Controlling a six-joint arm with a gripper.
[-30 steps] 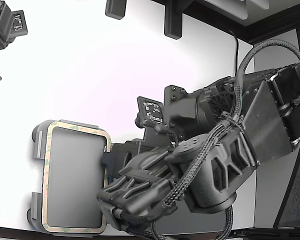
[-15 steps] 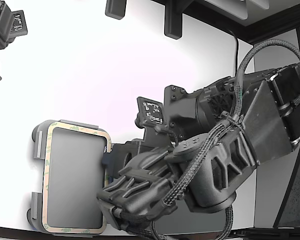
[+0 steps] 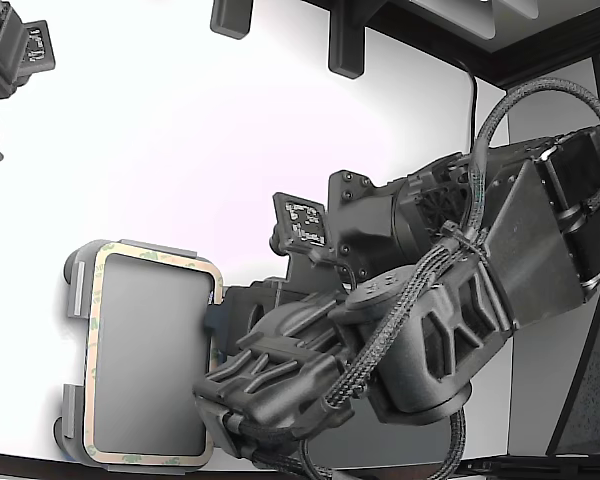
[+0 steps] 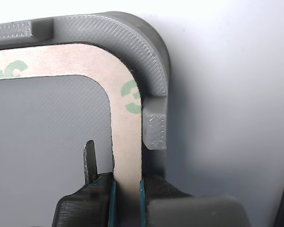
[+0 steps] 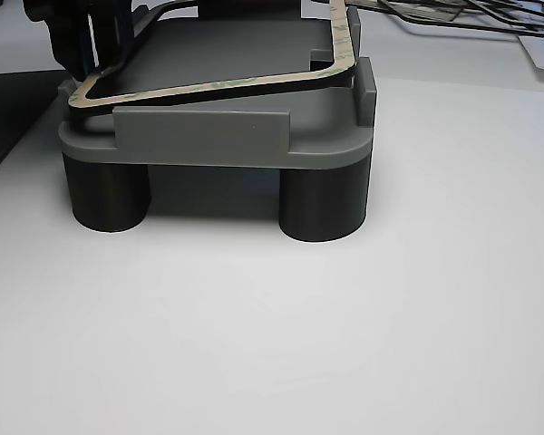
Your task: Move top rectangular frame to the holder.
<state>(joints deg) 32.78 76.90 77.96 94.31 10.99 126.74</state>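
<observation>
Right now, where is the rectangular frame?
The rectangular frame lies over the holder at the exterior view's lower left; the hand pinches its side nearest the arm.

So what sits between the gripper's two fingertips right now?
In the wrist view, one side strip of the thin tan rectangular frame lies between the gripper fingertips, over the light grey plastic holder.

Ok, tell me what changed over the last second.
Almost nothing. The arm's lower links shifted very slightly in the exterior view. The gripper stays shut on the frame, which still sits over the holder with one side tilted up in the other view. Nothing released.
</observation>
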